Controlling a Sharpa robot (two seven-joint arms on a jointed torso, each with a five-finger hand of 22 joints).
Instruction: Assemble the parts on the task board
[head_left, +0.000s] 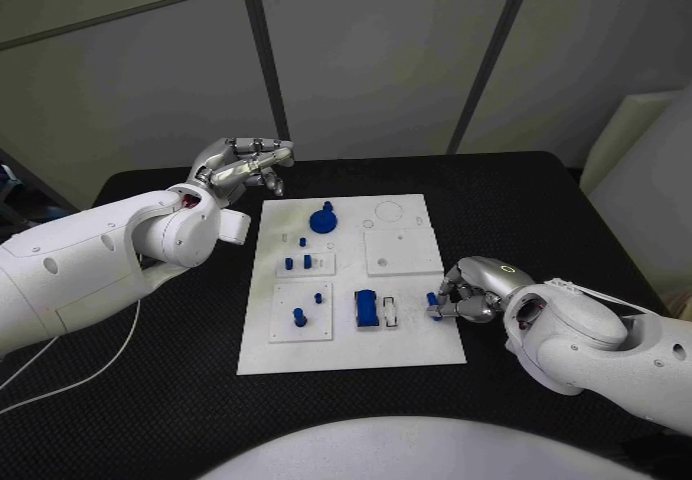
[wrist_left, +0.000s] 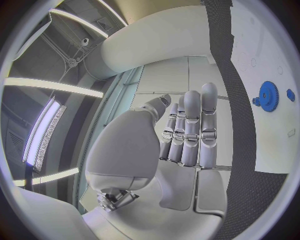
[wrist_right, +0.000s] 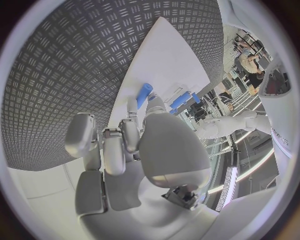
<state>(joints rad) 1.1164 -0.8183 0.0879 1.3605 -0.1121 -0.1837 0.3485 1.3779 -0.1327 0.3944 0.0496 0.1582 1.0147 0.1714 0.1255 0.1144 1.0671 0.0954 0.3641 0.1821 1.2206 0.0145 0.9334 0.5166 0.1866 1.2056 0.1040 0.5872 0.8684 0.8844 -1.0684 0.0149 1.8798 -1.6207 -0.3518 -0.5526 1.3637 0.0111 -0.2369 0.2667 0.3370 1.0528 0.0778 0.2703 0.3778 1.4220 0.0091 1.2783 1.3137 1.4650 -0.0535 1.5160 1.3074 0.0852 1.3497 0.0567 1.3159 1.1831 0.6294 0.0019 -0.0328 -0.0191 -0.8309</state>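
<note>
Now | right robot hand (head_left: 464, 292) pinches blue peg (head_left: 431, 300) | left robot hand (head_left: 245, 165) empty, fingers slightly bent

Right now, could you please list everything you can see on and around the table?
Table: one, black, under everything.
Board: one, white, middle of the table.
Gear: one, blue, far part of the board.
Small pegs: several, blue, on the board's left half.
Block: one, blue, near middle of the board.
Small cylinder: one, blue, at the board's right edge, by the right hand's fingertips; whether it is held is unclear.
Left hand: silver, fingers slightly bent, holding nothing, beyond the board's far left corner.
Right hand: silver, at the board's right edge.
</note>
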